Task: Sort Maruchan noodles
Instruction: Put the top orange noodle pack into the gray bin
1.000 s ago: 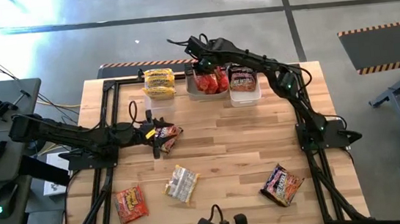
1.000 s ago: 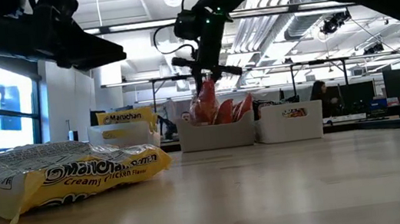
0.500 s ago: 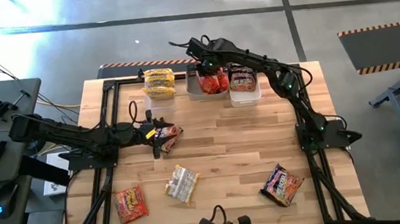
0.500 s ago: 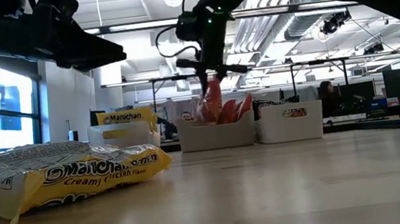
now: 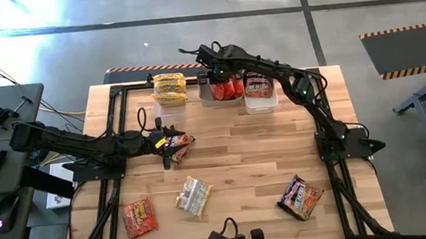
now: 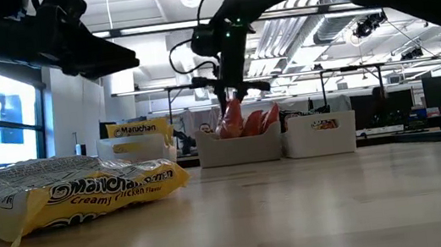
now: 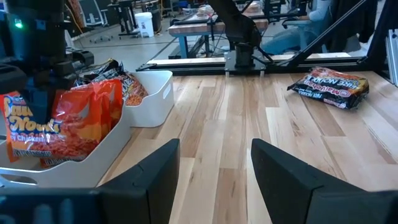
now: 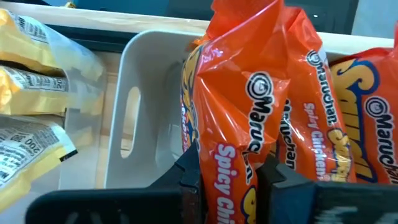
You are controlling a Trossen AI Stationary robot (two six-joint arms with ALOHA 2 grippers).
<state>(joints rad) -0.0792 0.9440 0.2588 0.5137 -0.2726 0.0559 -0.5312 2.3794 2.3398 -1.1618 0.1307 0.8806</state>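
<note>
My right gripper (image 5: 215, 75) hangs over the middle white tub (image 5: 212, 97) at the table's far edge, shut on an orange Maruchan packet (image 6: 232, 118). More orange packets (image 8: 348, 118) stand in that tub. A tub of yellow packets (image 5: 169, 88) stands to its left and a tub of dark packets (image 5: 259, 90) to its right. My left gripper (image 7: 214, 162) hovers open at the table's left. Nothing shows between its fingers. A dark packet (image 5: 179, 142) lies by its tips in the high view. My right gripper pinches the orange packet between its two fingers (image 8: 189, 180), gripping the flat wrapper near its upper end (image 8: 229, 163). The fingers slant down from above. The packet hangs upright below them, its lower end down in the middle tub among the other orange packets.
Loose packets lie flat on the near half of the table: an orange one (image 5: 139, 218) at the left, a yellow one (image 5: 194, 196) in the middle and a dark one (image 5: 300, 197) at the right. A dark metal frame (image 5: 116, 93) runs round the table's edge.
My right gripper has sunk a little with the orange packet, whose lower end now sits deeper among the packets in the middle tub. The gripper stays shut on it.
</note>
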